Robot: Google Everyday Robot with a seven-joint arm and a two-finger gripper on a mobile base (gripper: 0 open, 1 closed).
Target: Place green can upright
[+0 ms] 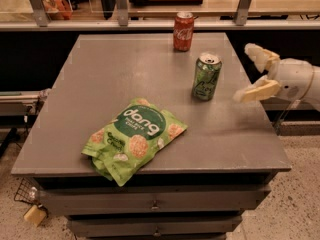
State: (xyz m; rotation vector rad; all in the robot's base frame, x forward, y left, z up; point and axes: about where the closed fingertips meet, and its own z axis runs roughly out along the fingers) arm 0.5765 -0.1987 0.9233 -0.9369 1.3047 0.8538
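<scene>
On my feed the grey table (100,74) fills most of the view, with drawer fronts (155,203) below its front edge. Toward the left and near the front edge I see the flat green "dang" snack bag (135,139), lying on the tabletop with its printed face up and turned at a slant. Further right, near the far edge, the red Coca-Cola can (183,31) stands upright. Just right of it and nearer to me, the green can (206,77) stands upright on its base on the right half of the table, silver top showing, well apart from the bag and a short way from the red can. Nothing touches it. At the far right, the gripper (243,73) hangs over the table's right edge at about the green can's height, pointing toward it from the side. Its jaws are spread wide, one pale finger (260,56) high and the other low, and they grip nothing; a clear gap separates them from the green can.
</scene>
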